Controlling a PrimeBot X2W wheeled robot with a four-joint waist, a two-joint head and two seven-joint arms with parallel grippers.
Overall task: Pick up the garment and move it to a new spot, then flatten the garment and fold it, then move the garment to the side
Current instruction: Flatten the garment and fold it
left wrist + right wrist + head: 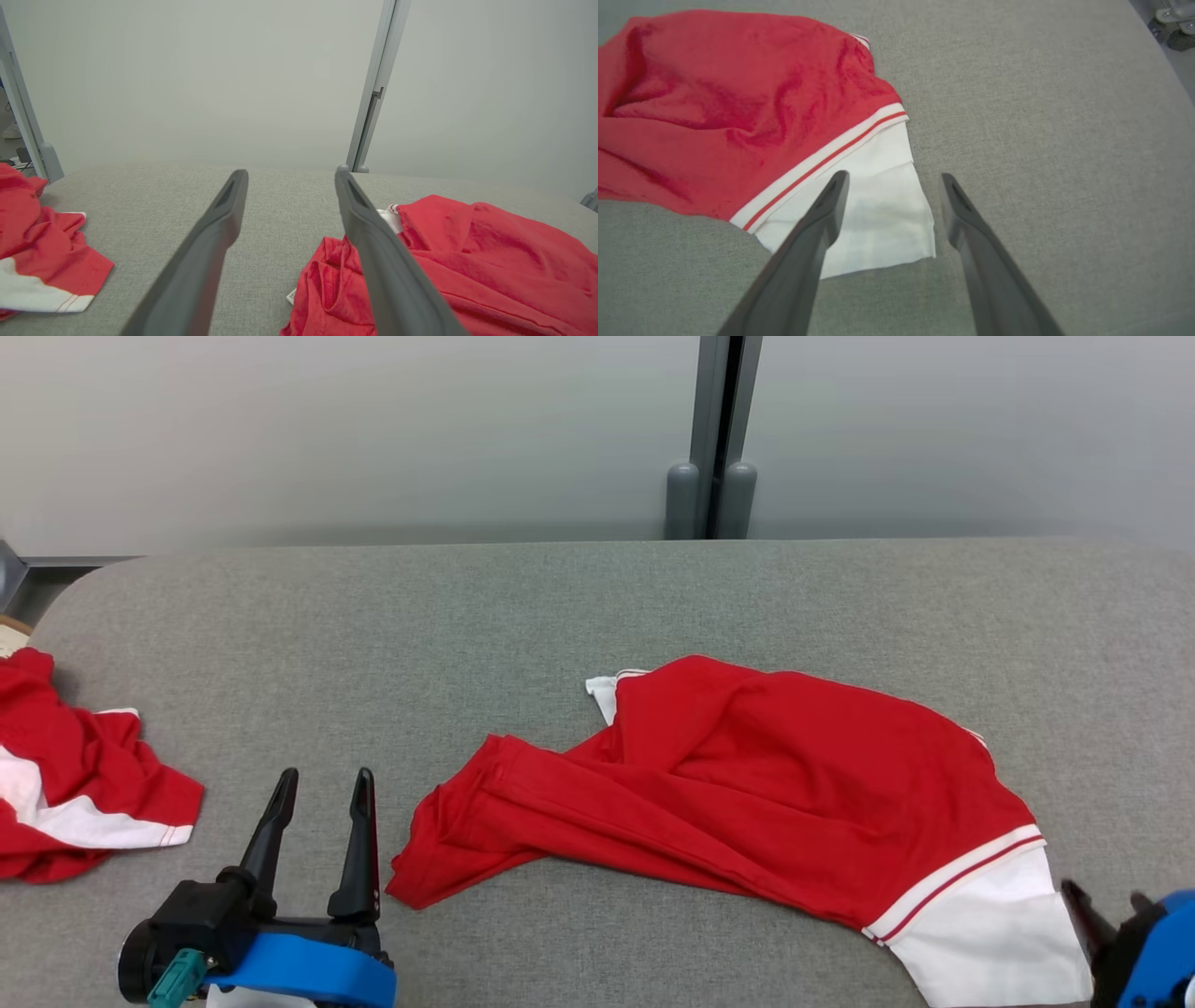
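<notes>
With left gripper (327, 775) and right gripper (894, 176) fingers spread and empty, the limp, light garment (775, 784) probably wants pinching at its white panel's 2 corners.

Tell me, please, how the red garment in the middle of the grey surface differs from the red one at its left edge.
The middle garment lies spread out long and fairly flat; the left garment is bunched and crumpled. The middle garment shows nearly whole in the head view; the left garment is cut off by the picture's edge. Both are red with white parts and lie on the grey surface.
</notes>
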